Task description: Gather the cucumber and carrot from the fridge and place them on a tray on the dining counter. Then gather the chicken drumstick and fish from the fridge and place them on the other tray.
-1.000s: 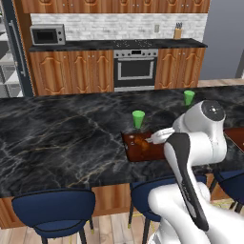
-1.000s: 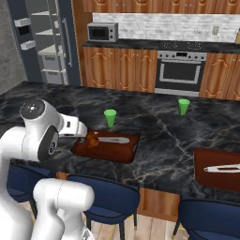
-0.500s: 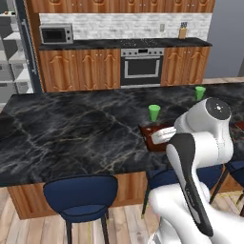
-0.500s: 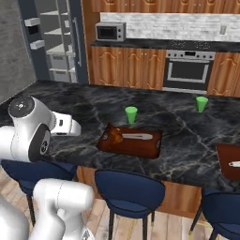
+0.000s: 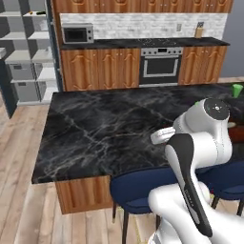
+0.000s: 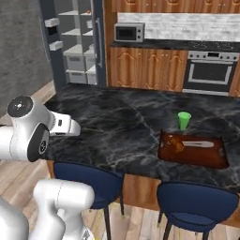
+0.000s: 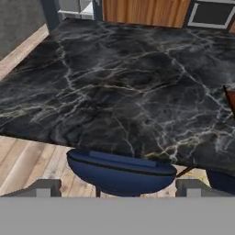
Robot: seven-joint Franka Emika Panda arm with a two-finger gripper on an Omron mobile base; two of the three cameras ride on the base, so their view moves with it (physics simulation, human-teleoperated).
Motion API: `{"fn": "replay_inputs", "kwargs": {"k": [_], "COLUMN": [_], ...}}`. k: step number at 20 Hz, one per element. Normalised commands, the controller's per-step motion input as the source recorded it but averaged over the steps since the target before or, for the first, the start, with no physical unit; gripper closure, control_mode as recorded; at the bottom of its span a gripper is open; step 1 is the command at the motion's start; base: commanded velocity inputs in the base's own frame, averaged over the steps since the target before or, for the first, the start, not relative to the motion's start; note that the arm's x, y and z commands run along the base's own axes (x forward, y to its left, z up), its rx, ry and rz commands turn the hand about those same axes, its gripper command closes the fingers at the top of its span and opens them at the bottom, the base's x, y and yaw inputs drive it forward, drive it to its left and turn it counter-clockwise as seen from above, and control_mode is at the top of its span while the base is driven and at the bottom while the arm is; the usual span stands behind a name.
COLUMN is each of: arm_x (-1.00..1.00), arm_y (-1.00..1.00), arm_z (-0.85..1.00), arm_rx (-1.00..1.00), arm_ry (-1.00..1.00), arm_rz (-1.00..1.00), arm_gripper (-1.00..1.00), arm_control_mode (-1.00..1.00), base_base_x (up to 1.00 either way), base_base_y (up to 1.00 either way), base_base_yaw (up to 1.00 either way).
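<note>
A dark brown tray (image 6: 220, 159) lies on the black marble dining counter (image 6: 122, 122), right of my arm. On it are the chicken drumstick (image 6: 176, 143) at its left end and the pale tongs (image 6: 197, 144) beside it. A corner of this tray (image 7: 230, 98) shows at the right edge of the hand view. My gripper (image 7: 118, 189) hangs over the counter's near edge, above a blue stool, open with nothing between its fingertips (image 7: 46, 188). The open fridge (image 5: 28, 52) stands at the far left, its shelves too small to read. The cucumber and carrot are out of view.
A green cup (image 6: 184, 120) stands just behind the tray, and another green cup (image 5: 237, 89) sits farther right. Blue stools (image 6: 89, 180) line the counter's near side. Wooden cabinets, an oven (image 5: 161, 66) and a microwave (image 5: 78, 34) fill the back wall.
The whole picture has slid to the right, so the base has driven left along the counter. The tray now lies off to the arm's right. The gripper stays open.
</note>
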Motion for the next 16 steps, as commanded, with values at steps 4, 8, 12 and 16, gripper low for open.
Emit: {"fn": "replay_inputs", "kwargs": {"k": [4,8,12,16], "arm_x": [0.0,0.0,0.0,0.0], "arm_y": [0.0,0.0,0.0,0.0], "arm_z": [0.0,0.0,0.0,0.0], "arm_rx": [0.0,0.0,0.0,0.0], "arm_ry": [0.0,0.0,0.0,0.0], "arm_rz": [0.0,0.0,0.0,0.0], "arm_gripper": [-1.0,-1.0,-1.0,-1.0], "arm_control_mode": [1.0,1.0,1.0,1.0], "base_base_x": [0.0,0.0,0.0,0.03], "base_base_y": [1.0,1.0,1.0,1.0], "base_base_yaw": [-0.02,-0.02,-0.02,-0.04]}}
